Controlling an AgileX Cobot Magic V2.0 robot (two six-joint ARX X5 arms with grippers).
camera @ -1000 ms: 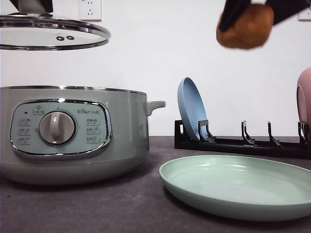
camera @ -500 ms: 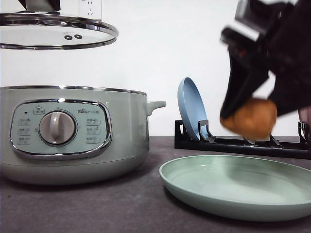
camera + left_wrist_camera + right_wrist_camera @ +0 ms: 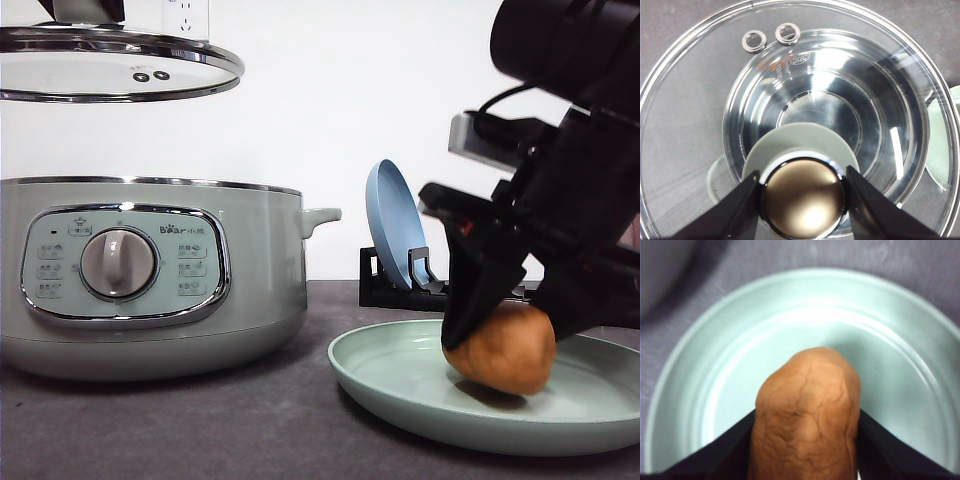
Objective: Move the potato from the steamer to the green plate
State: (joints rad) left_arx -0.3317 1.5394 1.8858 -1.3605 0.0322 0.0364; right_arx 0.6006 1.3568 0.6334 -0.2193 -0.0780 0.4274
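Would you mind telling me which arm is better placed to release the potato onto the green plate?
The right. Its claw is shut on the potato, which sits low in the green plate. The left claw holds the lid knob.

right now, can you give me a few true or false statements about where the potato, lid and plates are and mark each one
1. The potato rests in the green plate, gripped by the right end effector. True.
2. The glass lid sits closed on the steamer. False: the left end effector holds it by its knob, raised above the pot.
3. The blue plate stands on edge in the black rack. True.
4. The blue plate lies flat on the table in front of the steamer. False: it is behind the green plate, upright in the rack.
5. The steamer holds a second potato. False: its inside looks empty through the lid.
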